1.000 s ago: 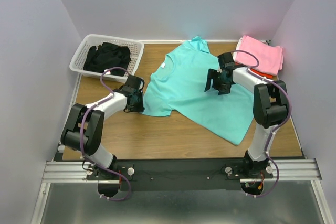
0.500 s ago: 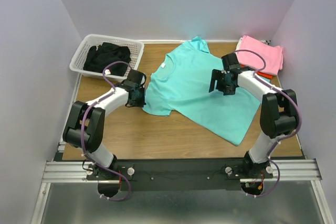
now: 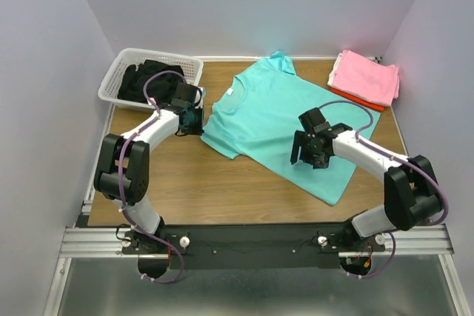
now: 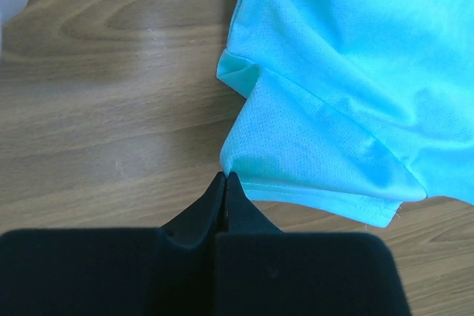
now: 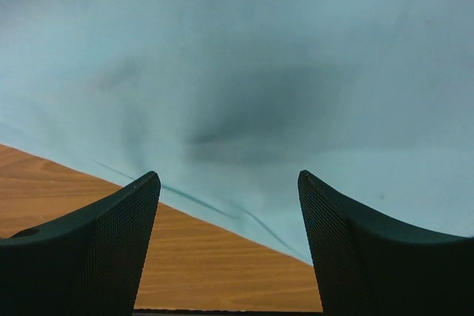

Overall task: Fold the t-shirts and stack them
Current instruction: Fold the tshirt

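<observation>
The turquoise t-shirt point(image 3: 274, 120) lies spread flat in the middle of the wooden table. My left gripper point(image 3: 192, 119) is at its left sleeve. In the left wrist view the jaws point(image 4: 224, 177) are shut, pinching the corner of the sleeve point(image 4: 296, 160). My right gripper point(image 3: 306, 152) is open and empty, hovering over the shirt's lower body near its side hem. Its fingers point(image 5: 111, 234) straddle the hem line point(image 5: 222, 209) in the right wrist view. A folded pink t-shirt point(image 3: 365, 75) lies on a red-orange one point(image 3: 358, 100) at the back right.
A white slatted basket point(image 3: 117, 79) holding black cloth point(image 3: 152, 79) stands at the back left, just beyond my left gripper. Bare wood point(image 3: 222, 190) runs along the near side. Walls close in the table on three sides.
My left gripper moved away from me toward the basket, pulling the sleeve with it. My right gripper moved from the shirt's upper right down to its lower body.
</observation>
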Robot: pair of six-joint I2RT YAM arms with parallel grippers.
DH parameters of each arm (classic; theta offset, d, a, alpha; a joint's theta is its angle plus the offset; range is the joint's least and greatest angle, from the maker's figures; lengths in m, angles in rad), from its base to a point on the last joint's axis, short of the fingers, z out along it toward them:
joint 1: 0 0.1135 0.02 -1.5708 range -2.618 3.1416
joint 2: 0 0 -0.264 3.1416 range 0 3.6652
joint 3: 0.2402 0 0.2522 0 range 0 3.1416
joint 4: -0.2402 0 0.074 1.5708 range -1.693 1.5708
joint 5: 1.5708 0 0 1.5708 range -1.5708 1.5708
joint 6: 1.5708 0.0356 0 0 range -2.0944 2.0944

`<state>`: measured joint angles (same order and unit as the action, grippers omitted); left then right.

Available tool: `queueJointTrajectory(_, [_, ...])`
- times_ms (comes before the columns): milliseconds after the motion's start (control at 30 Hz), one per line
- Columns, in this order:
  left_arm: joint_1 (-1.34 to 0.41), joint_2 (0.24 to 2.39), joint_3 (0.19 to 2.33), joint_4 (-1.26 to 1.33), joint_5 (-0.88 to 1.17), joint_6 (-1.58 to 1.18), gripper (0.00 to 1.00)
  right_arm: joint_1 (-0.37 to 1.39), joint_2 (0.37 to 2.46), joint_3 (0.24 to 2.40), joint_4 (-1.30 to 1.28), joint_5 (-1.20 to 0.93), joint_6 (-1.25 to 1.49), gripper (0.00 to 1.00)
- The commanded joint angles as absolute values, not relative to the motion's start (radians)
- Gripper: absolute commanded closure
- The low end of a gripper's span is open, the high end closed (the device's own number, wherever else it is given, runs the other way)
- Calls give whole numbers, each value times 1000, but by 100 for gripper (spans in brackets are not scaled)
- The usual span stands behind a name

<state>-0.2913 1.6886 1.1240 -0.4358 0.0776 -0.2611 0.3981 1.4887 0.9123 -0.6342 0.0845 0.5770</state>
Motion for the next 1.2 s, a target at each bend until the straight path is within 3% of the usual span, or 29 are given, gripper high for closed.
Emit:
queueJointTrajectory(0, [-258, 1697, 1152, -436, 156, -203, 100, 457, 1410, 862, -724, 193, 761, 19])
queueJointTrajectory(433, [-218, 1664, 1126, -436, 259, -146, 100, 591, 1089, 735, -1078, 282, 1170, 21])
queueJointTrajectory(733, [-193, 1658, 1101, -423, 285, -138, 100, 595, 1123, 756, -1195, 311, 1203, 22])
queueJointTrajectory(1167, [-189, 1672, 1104, -425, 322, -135, 100, 595, 1161, 663, -1101, 321, 1284, 39])
